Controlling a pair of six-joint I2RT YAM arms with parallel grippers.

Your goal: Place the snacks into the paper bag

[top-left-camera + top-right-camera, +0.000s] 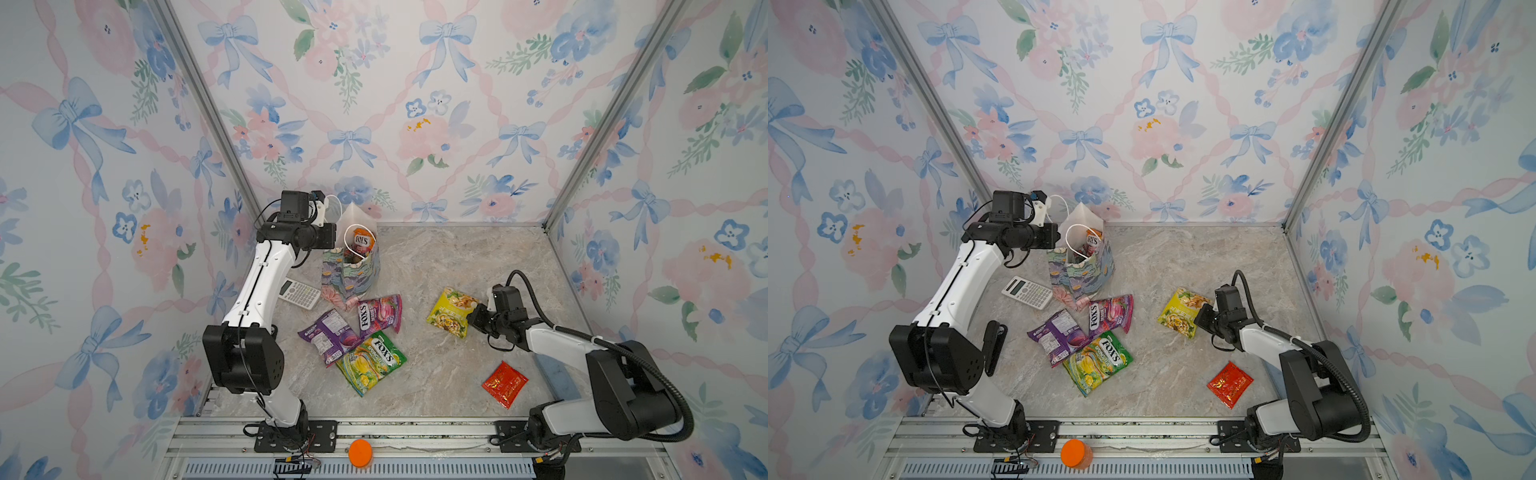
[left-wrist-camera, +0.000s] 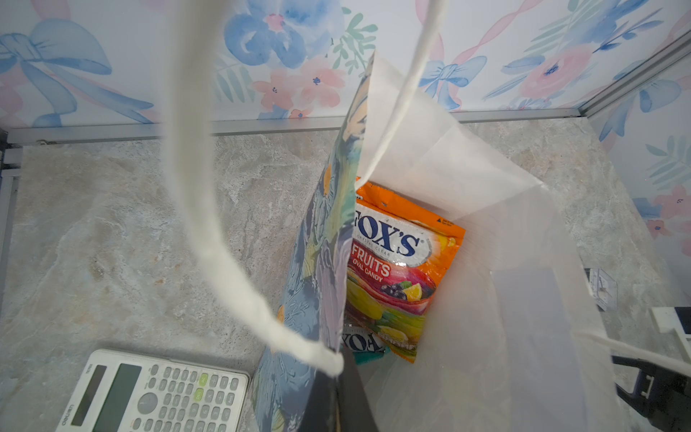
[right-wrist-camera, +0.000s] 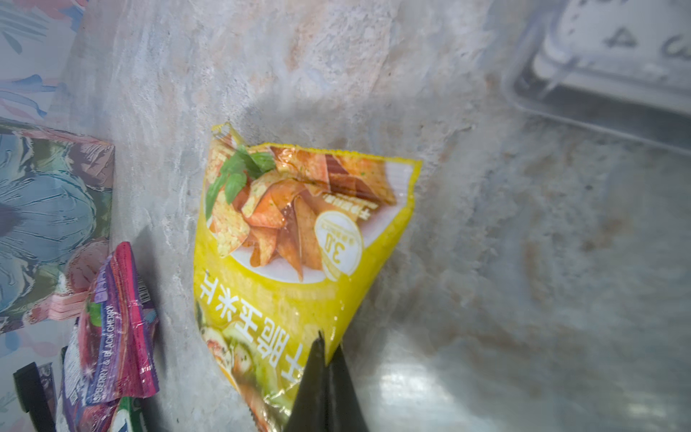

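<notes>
Risk: my right jaws pinch only yellow packet [image 3: 299,232] corner; glossy film may slip on lift. My left jaws pinch bag [image 1: 349,278]; tugging could tip it.

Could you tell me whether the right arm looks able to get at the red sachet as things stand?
Probably yes: the red sachet lies alone, close to that arm, with nothing over it. But the right tool is shut on the yellow packet, which must go first.
</notes>
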